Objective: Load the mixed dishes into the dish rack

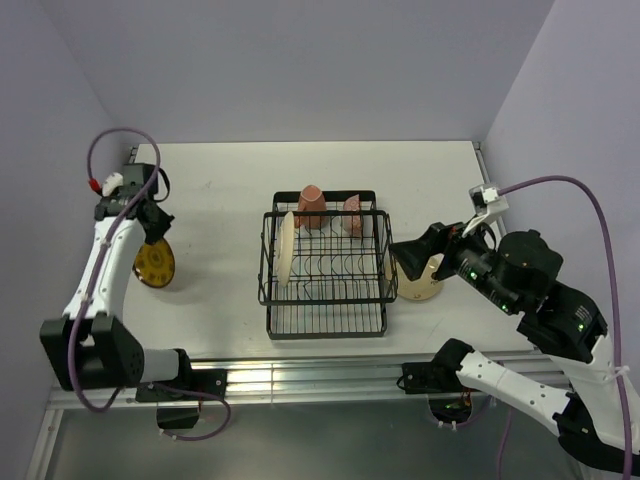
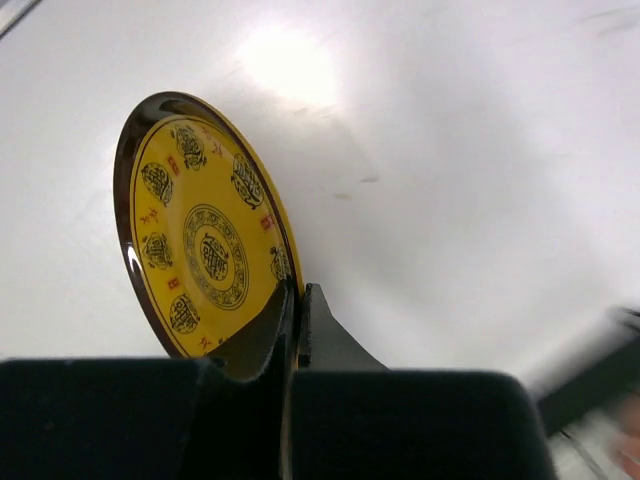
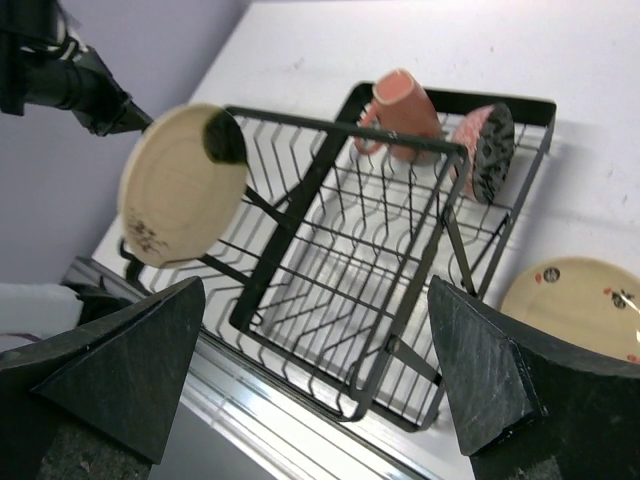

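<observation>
The yellow patterned plate point(image 1: 155, 264) point(image 2: 200, 250) is at the table's left, tilted up on edge. My left gripper point(image 1: 154, 233) point(image 2: 297, 300) is shut on its rim. The black wire dish rack point(image 1: 325, 300) point(image 3: 300, 200) stands mid-table. One cream plate point(image 1: 287, 248) point(image 3: 180, 185) stands upright in its left slots. The pinkish mug point(image 1: 311, 207) point(image 3: 405, 105) and the small speckled bowl point(image 1: 352, 215) point(image 3: 485, 150) sit at its far end. A second cream plate point(image 1: 425, 283) point(image 3: 580, 305) lies flat on the table right of the rack. My right gripper point(image 1: 402, 258) point(image 3: 320, 380) hovers open above that side, holding nothing.
Purple walls close in the table on the left, back and right. A metal rail point(image 1: 330, 375) runs along the near edge by the arm bases. Bare white tabletop point(image 1: 220, 200) lies between the yellow plate and the rack.
</observation>
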{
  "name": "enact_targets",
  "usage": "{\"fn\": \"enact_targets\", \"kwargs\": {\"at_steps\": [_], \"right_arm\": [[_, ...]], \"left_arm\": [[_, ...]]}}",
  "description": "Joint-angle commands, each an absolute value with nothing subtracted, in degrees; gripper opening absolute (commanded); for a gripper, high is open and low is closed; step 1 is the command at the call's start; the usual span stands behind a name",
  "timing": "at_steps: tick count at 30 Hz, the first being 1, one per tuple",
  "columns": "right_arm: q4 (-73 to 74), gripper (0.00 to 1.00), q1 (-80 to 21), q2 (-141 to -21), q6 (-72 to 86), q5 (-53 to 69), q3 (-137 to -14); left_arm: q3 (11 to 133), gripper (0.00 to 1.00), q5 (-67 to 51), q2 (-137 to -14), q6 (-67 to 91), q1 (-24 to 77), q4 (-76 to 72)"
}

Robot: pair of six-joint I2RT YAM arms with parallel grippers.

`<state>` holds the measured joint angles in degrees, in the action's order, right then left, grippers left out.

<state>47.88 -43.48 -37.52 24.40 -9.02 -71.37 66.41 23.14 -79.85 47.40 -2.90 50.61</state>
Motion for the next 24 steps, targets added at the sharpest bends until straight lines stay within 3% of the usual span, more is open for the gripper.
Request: {"fn": "enact_targets", "kwargs": {"at_steps": [1,6,12,17,19,24], "right_arm": [[47.8,1.00,-43.2,-39.0,22.2,-7.5,-76.9],[44.0,1.00,-43.2,-41.7,21.8,-1.9,-80.6],[37.8,0.96,-44.8,-47.6,22.1,7.0,-85.4],[39.9,0.95,-58.2,-56.8,17.9,-7.8,-95.6],[42.4,0.96,-65.9,-63.2,16.8,-13.2,-102.8],[43.8,0.96,-72.0,-74.5,14.0,-20.5,-114.6]], "left_arm": [[73.6,0.00,17.1,-72.2,46.5,-2.7,55.4],[86.6,0.00,13.7,-66.8,46.2,-2.7,61.7],[100.5,0.00,0.4,-63.4,50.1,-2.7,65.0],[104.9,0.00,-17.5,-62.2,57.1,-2.7,60.7],[105.4,0.00,-21.0,-62.1,59.9,-2.6,58.0],[109.0,0.00,-26.1,-63.1,62.7,-2.6,57.7]]}}
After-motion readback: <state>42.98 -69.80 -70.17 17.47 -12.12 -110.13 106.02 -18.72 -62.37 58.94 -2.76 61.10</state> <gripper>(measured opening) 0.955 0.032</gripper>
